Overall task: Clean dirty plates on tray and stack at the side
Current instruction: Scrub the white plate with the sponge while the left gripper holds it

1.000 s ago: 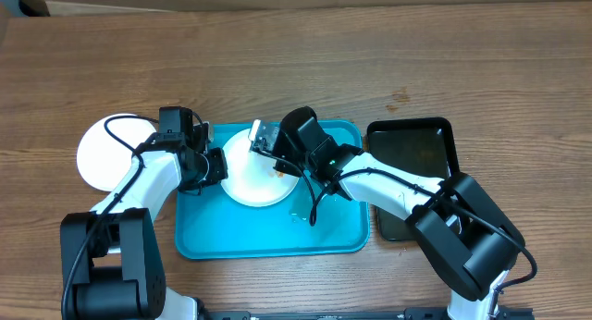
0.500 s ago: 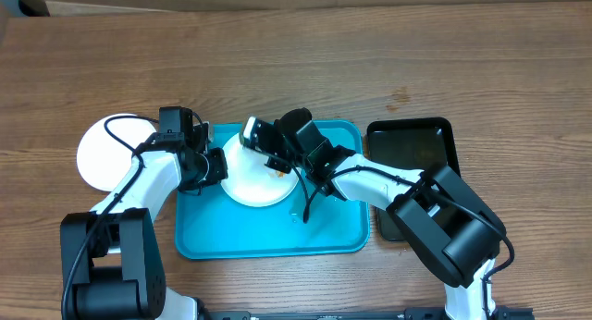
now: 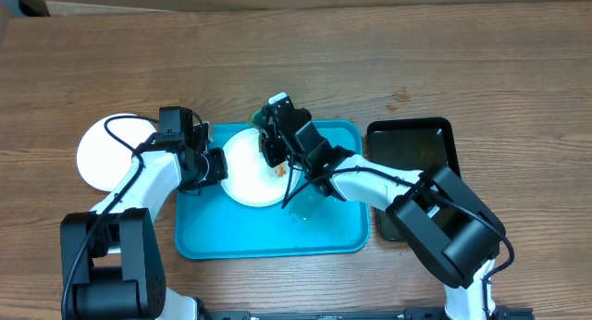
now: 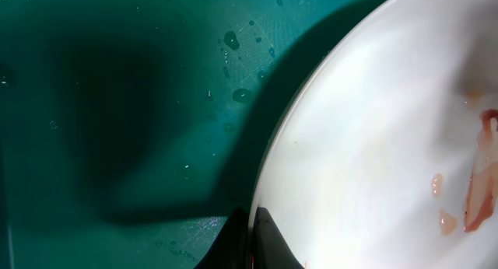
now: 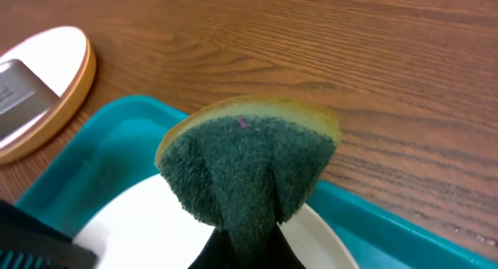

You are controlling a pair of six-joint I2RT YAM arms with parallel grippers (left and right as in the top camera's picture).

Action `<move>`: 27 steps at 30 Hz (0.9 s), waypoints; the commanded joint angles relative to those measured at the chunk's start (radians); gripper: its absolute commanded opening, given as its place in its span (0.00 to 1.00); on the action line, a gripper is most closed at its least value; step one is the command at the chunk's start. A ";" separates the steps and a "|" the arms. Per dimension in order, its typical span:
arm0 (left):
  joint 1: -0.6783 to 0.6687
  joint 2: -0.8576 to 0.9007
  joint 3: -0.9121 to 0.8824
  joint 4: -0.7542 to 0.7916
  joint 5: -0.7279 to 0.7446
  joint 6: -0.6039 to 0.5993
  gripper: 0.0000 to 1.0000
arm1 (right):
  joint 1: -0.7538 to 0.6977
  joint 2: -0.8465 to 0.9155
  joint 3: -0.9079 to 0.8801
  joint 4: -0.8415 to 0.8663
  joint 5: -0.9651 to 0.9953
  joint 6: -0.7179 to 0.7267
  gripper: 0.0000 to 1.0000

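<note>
Turquoise tray (image 3: 268, 237) lies at the lower centre of the wooden table (image 3: 370, 61). A white plate (image 3: 245, 177) rests in the tray's upper left part, with reddish-brown smears (image 4: 478, 195) on its face. The left gripper (image 3: 222, 167) is pinched tight on this plate's left rim, and water drops (image 4: 231, 40) bead on the tray beside it. The right gripper (image 5: 247, 253) is clamped on a folded sponge (image 5: 249, 164), green face outward, at the plate's upper right edge; contact cannot be told. A second plate (image 3: 97, 153) with a tan rim sits on the table left of the tray. A black tray (image 3: 412, 149) lies at right.
</note>
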 commanded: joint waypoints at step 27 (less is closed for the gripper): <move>0.003 0.011 -0.001 0.005 0.009 0.023 0.04 | 0.055 0.047 0.016 0.043 0.302 0.113 0.04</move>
